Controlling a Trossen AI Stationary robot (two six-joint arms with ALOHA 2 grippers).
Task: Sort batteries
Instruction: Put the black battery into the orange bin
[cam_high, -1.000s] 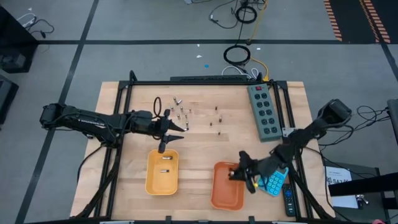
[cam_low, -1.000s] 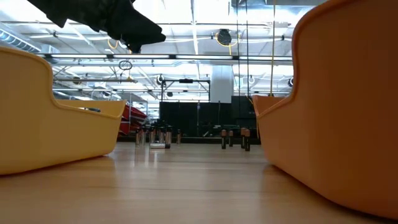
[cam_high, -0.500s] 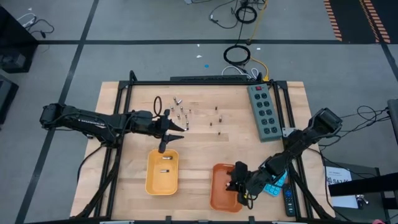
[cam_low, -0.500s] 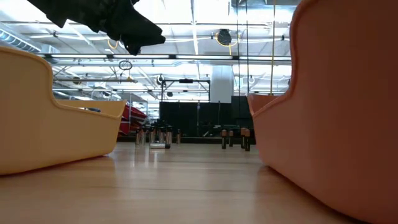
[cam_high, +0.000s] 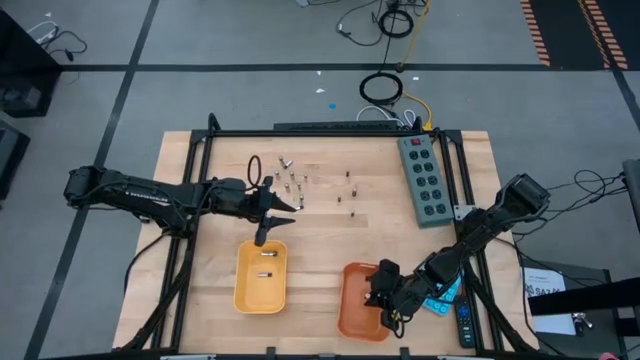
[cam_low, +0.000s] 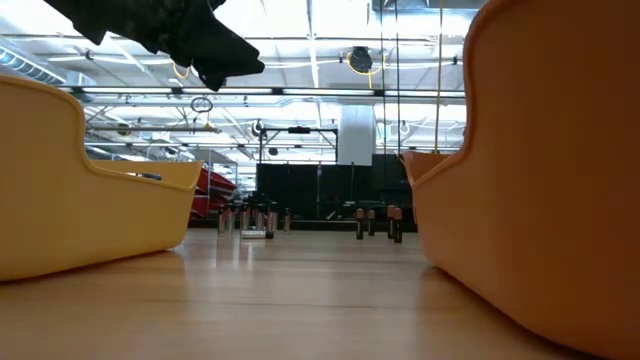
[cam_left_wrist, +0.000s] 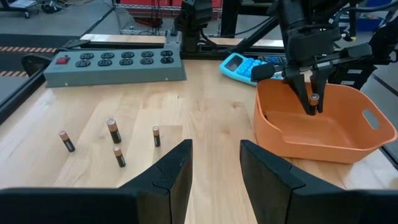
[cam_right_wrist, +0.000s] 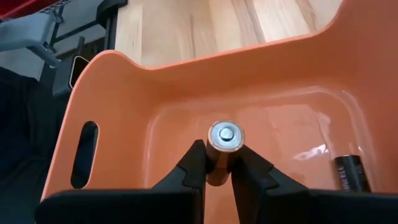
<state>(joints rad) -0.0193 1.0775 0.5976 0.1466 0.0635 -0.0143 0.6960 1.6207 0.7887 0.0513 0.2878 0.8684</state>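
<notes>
Several small batteries (cam_high: 292, 184) stand upright on the wood near the table's far middle, with a few more (cam_high: 350, 196) to their right; the left wrist view shows some of them (cam_left_wrist: 113, 130). Two batteries lie in the yellow tray (cam_high: 261, 276). My right gripper (cam_high: 381, 291) is inside the orange tray (cam_high: 356, 312), shut on one battery (cam_right_wrist: 225, 138). Another dark battery (cam_right_wrist: 352, 175) lies on that tray's floor. My left gripper (cam_high: 288, 205) hovers open just beyond the yellow tray's far end and touches nothing. My right gripper pinches a battery between its two fingers (cam_right_wrist: 196, 163), which come from above and point down into the orange tray. The battery lies along the fingers, its silvery end cap (cam_right_wrist: 226, 134) facing the wrist camera. In the left wrist view it hangs upright (cam_left_wrist: 313, 102) between the tray's walls.
A grey power strip (cam_high: 422, 180) lies along the far right of the table. A blue calculator (cam_high: 441, 291) sits right of the orange tray, beside the right arm. Bare wood shows between the two trays and in front of the standing batteries.
My right gripper has moved toward the table's near edge and a little left, going down into the orange tray with the battery still pinched. It reached this place about half a second ago and has stayed there.
</notes>
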